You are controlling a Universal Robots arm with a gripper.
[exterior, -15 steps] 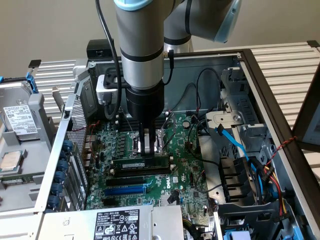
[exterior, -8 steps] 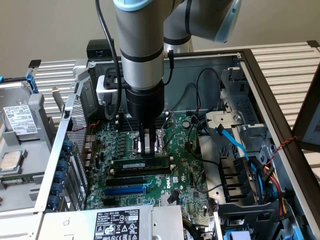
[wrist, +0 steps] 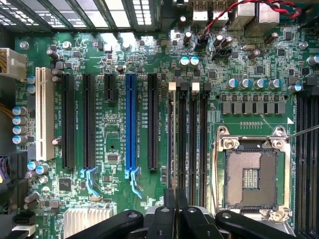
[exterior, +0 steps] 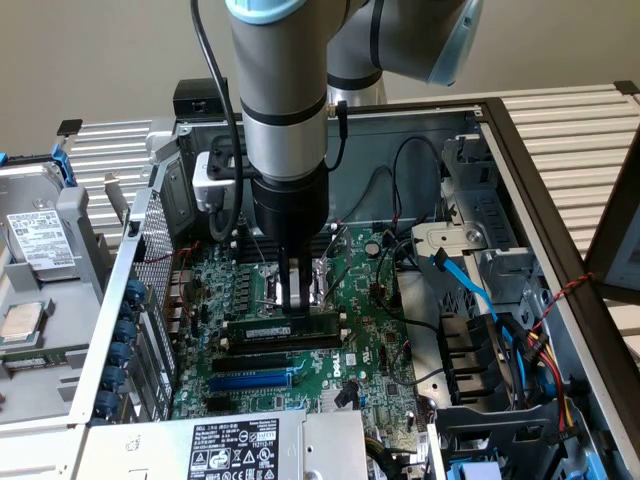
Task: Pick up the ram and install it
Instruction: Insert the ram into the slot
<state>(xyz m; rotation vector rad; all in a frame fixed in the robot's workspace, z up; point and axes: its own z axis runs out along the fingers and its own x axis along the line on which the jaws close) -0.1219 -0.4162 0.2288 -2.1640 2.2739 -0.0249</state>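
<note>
Since work is done inside open case (exterior: 520, 170), push is best kept straight down onto board (wrist: 114, 149), evenly, so both ends are seated together. Ram (exterior: 285, 328) is stood upright in slot bank between socket (wrist: 251, 177) and blue slot (wrist: 130, 124). Gripper (wrist: 175, 199) is placed at mid-length of its top edge, fingers drawn narrow; grip or mere press cannot be told. Board judged flat, firmly backed. Room is crowded by cables (exterior: 465, 288) on exterior view's right.

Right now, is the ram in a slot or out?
In: the ram stands on edge, parallel to a neighbouring black slot, with the claw shut on its top edge. Fully seated? Cannot tell.
</note>
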